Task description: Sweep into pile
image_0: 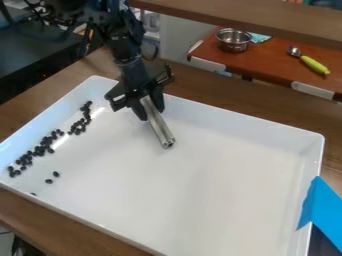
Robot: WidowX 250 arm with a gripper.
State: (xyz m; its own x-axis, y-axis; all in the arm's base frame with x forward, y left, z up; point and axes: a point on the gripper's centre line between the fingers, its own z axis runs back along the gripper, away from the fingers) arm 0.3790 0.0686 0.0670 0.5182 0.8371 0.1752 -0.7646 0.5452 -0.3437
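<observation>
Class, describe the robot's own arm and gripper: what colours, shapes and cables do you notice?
The arm is black, with blocky, jointed sections and dark cables near its upper part. The gripper is black too, with angular pieces jutting out on both sides and two jaws.

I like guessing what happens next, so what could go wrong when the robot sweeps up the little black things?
The tool holds a metal bar that looks narrow, so some black bits might slip past it. Many lie close along the tray's side wall, so the bar could bump the wall or miss them. A few strays sit apart from the rest and may get left out of the pile.
</observation>
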